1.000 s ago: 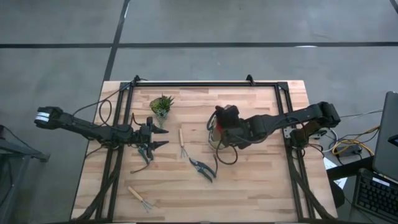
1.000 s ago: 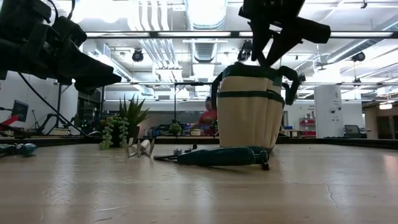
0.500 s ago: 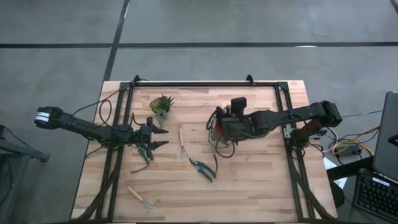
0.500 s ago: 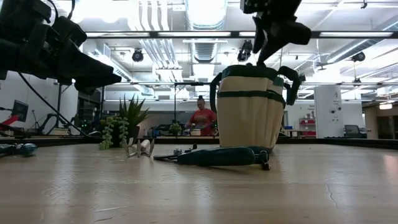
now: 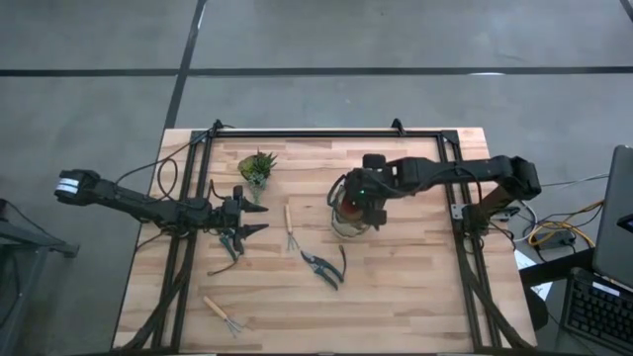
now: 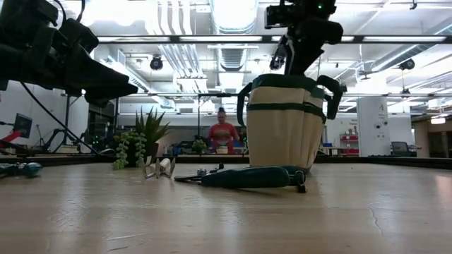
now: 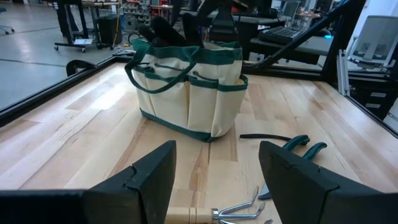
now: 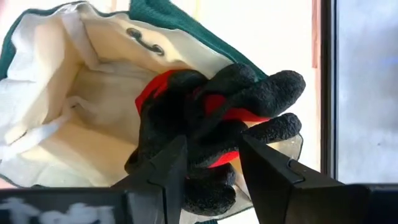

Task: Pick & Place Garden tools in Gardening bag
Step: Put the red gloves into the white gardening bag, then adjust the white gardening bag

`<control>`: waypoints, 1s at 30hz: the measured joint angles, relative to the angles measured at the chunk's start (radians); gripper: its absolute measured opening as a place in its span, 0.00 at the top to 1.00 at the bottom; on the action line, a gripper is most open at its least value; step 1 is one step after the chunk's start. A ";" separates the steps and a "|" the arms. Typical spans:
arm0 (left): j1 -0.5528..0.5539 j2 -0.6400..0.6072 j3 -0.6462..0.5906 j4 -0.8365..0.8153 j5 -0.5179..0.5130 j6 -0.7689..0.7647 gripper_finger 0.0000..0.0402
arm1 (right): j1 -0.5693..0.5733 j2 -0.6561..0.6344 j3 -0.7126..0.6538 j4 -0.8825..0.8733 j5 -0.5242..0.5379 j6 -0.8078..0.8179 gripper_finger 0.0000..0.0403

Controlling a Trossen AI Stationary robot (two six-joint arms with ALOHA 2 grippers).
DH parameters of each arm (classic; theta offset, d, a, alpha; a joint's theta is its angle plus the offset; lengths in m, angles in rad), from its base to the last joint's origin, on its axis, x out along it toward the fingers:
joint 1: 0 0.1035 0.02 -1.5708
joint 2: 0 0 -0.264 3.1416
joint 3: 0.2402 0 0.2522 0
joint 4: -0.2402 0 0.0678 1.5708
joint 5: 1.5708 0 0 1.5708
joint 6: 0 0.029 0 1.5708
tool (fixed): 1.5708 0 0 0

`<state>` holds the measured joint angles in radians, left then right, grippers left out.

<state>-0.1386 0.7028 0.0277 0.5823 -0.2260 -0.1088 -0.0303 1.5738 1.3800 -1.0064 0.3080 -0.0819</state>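
With my right gripper (image 8: 208, 163) part open over the red-and-black knitted glove (image 8: 214, 121) in the tan canvas bag with green trim (image 5: 348, 216) on the bench, I'd lower deeper before gripping; left gripper (image 7: 214, 180) waits open.

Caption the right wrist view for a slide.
Right gripper hovers part open over the red-and-black glove in the open gardening bag.

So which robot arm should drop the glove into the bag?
The right one, probably. Its gripper is part open over the red-and-black glove, directly above the open gardening bag. The left gripper is empty and open, far off near the plant and a wooden-handled fork.
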 joint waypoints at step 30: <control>0.000 0.000 0.000 0.000 0.000 0.000 0.42 | 0.020 -0.037 0.015 -0.020 -0.231 -0.089 0.67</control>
<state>-0.1383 0.7029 0.0277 0.5819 -0.2260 -0.1085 -0.0101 1.5371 1.3949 -1.0262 0.0775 -0.1713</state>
